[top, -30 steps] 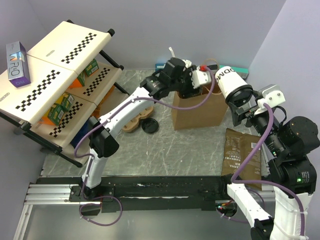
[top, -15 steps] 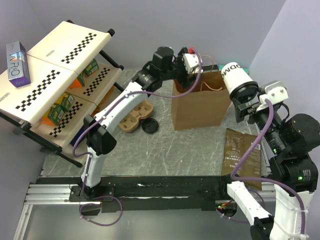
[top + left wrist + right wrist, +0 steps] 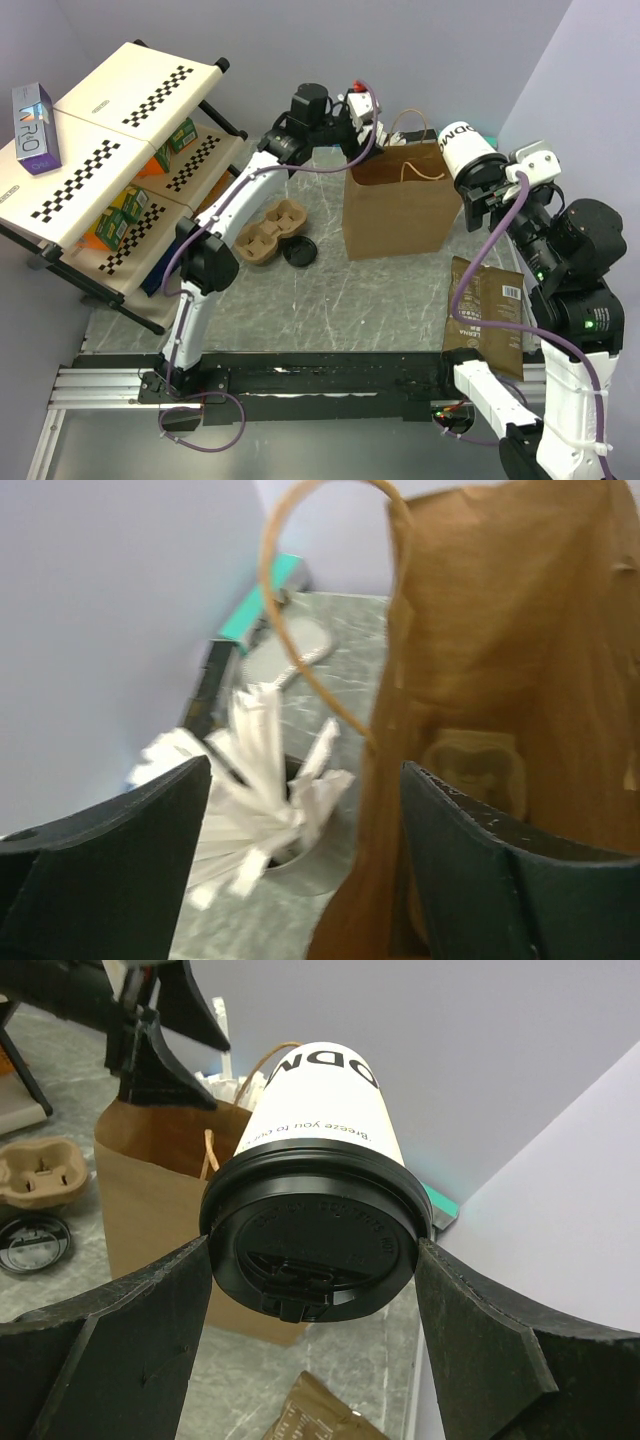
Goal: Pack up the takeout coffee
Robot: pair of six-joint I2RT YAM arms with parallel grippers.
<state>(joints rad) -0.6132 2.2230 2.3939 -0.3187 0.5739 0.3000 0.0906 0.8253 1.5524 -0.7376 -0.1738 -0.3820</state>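
The takeout coffee (image 3: 463, 150), a white paper cup (image 3: 320, 1100) with a black lid (image 3: 315, 1240) on it, lies tilted in the air just right of the brown paper bag (image 3: 400, 205). My right gripper (image 3: 487, 185) is shut on it at the lid end, one finger on each side of the rim (image 3: 312, 1260). My left gripper (image 3: 365, 115) hovers at the bag's rear left corner. It stands open (image 3: 305, 770) with nothing between its fingers. The bag's wall (image 3: 500, 680) and looped handle show below it.
A dark cup of white sticks (image 3: 260, 780) stands behind the bag. A pulp carrier (image 3: 268, 232) and a loose black lid (image 3: 299, 251) lie left of the bag. A brown pouch (image 3: 485, 310) lies at the right. A shelf rack (image 3: 110, 140) fills the left.
My left gripper has drawn back from over the bag's mouth to its rear left corner and its jaws stand wider. The right arm has shifted the cup slightly.
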